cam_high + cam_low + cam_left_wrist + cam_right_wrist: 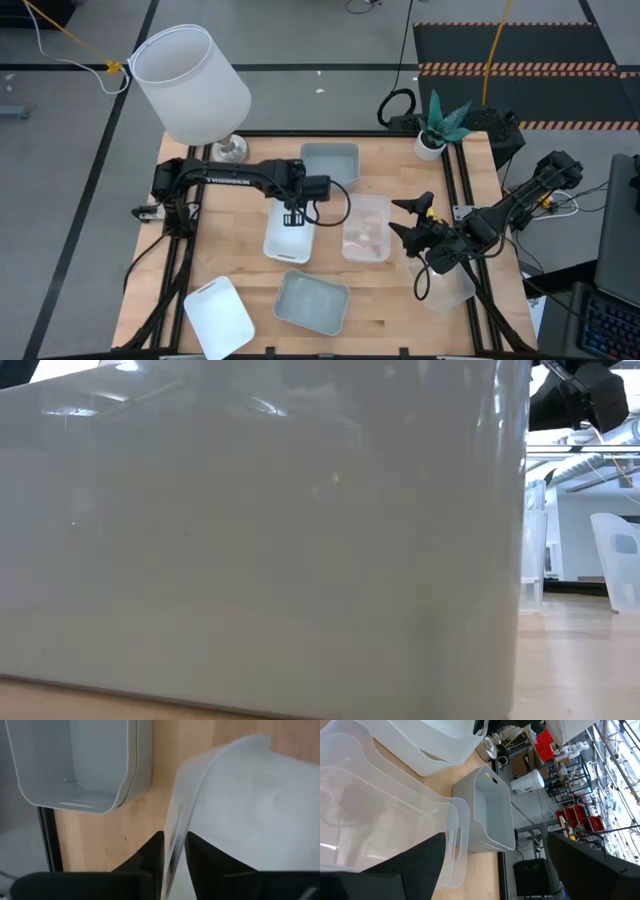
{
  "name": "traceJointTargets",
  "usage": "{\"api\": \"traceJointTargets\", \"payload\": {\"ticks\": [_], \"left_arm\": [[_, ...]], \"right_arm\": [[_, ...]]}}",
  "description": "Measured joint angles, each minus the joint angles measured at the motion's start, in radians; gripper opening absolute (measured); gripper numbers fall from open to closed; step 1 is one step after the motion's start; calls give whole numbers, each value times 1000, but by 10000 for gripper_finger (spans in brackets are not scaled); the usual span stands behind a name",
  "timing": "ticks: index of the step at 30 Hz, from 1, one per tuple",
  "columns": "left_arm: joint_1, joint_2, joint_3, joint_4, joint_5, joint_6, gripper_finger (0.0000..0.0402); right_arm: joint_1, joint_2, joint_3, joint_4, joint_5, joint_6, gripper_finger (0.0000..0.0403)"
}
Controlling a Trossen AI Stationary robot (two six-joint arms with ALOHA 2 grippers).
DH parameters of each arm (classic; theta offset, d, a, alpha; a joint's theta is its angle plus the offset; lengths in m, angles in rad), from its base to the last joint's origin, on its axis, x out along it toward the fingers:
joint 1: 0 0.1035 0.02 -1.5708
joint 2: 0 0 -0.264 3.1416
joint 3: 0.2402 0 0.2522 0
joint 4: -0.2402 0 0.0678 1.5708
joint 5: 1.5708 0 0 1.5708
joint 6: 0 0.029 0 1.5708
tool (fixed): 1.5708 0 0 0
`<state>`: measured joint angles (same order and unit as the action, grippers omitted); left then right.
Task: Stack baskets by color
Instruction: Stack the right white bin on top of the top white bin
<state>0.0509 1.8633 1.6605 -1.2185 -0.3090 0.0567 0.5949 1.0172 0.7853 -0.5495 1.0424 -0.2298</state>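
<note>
A white basket (pixel 290 240) lies mid-table, and my left gripper (pixel 293 218) stands over its far end, closing on its wall. Around it sit a grey-blue basket (pixel 330 162) at the far edge, a clear basket (pixel 367 228) to the right, a second grey-blue basket (pixel 312 302) near the front, and a white basket (pixel 219 317) at the near left. My right gripper (pixel 405 218) hangs open above the table's right side, with nothing between its fingers. A clear basket (pixel 447 287) lies below that arm. My left gripper (pixel 174 865) has the white basket's far end wall (pixel 176 832) between its two fingers, one finger (pixel 150 857) outside the basket and one inside. The fingers come steeply from above, across the rim. In the high view the basket rests on the table.
A big white lampshade (pixel 190 80) stands at the far left corner and a small plant pot (pixel 430 142) at the far right. The near grey-blue basket's wall (pixel 260 540) fills most of the low view. Bare wood (pixel 235 262) shows between the baskets.
</note>
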Motion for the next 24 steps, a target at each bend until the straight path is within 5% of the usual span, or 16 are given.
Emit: {"api": "traceJointTargets", "payload": {"ticks": [7,24], "left_arm": [[-9,0,2,-7,-6,-26,9],[-5,0,112,-99,90,-82,4]], "right_arm": [[0,0,0,0,0,0,338],[0,0,0,1,0,1,338]]}}
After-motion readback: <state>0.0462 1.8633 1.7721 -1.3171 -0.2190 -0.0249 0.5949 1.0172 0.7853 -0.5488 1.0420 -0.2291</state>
